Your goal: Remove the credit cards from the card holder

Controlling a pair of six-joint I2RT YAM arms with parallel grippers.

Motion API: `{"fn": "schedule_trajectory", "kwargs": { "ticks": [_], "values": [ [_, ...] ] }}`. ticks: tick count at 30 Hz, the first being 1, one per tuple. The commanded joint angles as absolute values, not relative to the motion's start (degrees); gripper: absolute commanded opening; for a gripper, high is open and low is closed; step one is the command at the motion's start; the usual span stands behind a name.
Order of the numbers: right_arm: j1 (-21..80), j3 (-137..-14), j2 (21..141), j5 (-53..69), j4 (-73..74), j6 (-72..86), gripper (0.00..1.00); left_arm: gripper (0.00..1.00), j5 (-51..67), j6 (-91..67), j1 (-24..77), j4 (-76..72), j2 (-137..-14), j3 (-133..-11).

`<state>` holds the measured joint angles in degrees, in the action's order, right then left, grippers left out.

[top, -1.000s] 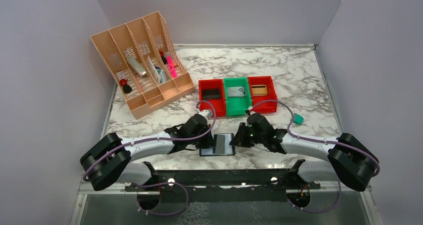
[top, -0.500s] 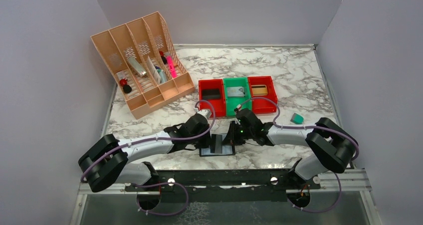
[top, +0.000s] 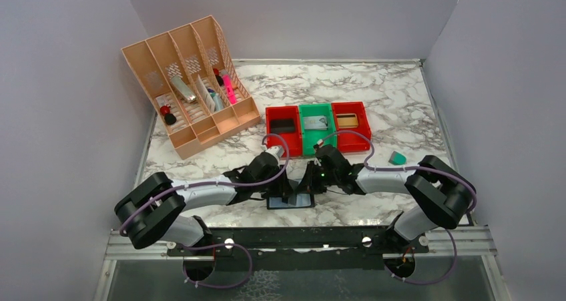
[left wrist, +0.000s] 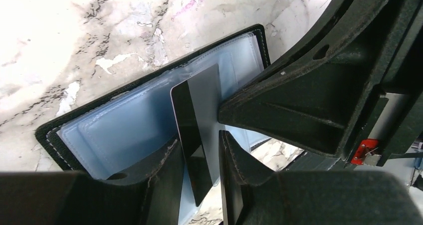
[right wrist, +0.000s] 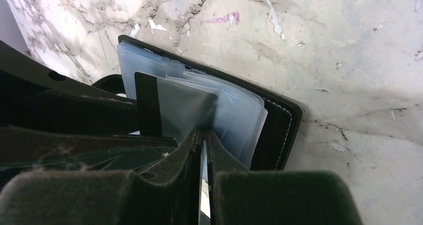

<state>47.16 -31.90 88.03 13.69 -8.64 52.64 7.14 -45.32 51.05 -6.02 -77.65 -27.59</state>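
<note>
- The card holder (top: 304, 201) lay open and flat on the marble bench (top: 380, 94), directly beneath both sets of jaws, which met nose to nose above it; its clear grey-blue sleeves (left wrist: 124, 130) faced upward.
- One credit card (right wrist: 182, 110), grey with a dark stripe along one edge, stood tilted up out of the sleeves, in the space between the two sets of jaws; its lower end was hidden behind the fingers, so whether it had cleared its pocket could not be told.
- The right jaws were closed to a hairline slit at the near edge of that credit card; their fingers (right wrist: 189, 160) only pressed against it from one side.
- The left jaws stood a little apart, one finger (left wrist: 164, 180) on either side of the credit card (left wrist: 202, 110), which sat face-on in the gap; whether they touched its edges, or pressed on the card holder below, could not be told.
- Judged progress: the first withdrawal looked roughly midway; the credit card was tilted up, but not yet gripped or set down anywhere.
- Judged remainder: draw this credit card fully clear, place it, then empty the other sleeves; how many more cards they held could not be seen.
- Beyond the jaws, a row of red and green bins (top: 315, 138) held small flat items, too small to identify.
</note>
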Motion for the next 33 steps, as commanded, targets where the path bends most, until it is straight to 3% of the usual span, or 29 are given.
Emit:
{"fn": "schedule_trajectory", "kwargs": {
  "ticks": [1,9,15,21,25,30,33],
  "values": [
    [46.93,-28.44,91.19,7.57,-1.49,51.61,0.13,0.32,8.61,-47.69,51.33,-7.78,-78.29,-25.16],
    [46.93,-29.09,90.23,5.05,0.74,51.67,0.13,0.15,0.13,-46.14,51.33,1.36,-71.36,-26.06],
    [46.93,-29.36,89.65,5.03,0.88,51.66,0.13,0.06,1.18,-44.63,51.33,1.18,-69.41,-26.05],
    [46.93,-29.76,89.3,4.92,1.3,51.64,0.13,0.21,2.81,-43.83,51.34,1.46,-70.45,-27.0],
    [46.93,-29.93,89.21,4.92,1.48,51.63,0.13,0.21,3.73,-43.38,51.38,1.93,-71.59,-27.75],
    [46.93,-29.76,89.07,4.92,1.34,51.99,0.13,0.0,2.21,-42.76,51.34,3.13,-70.61,-27.67],
    [46.93,-29.67,88.81,4.78,1.38,51.99,0.13,0.0,0.3,-42.68,51.34,4.45,-69.3,-27.62]
  ]
}}
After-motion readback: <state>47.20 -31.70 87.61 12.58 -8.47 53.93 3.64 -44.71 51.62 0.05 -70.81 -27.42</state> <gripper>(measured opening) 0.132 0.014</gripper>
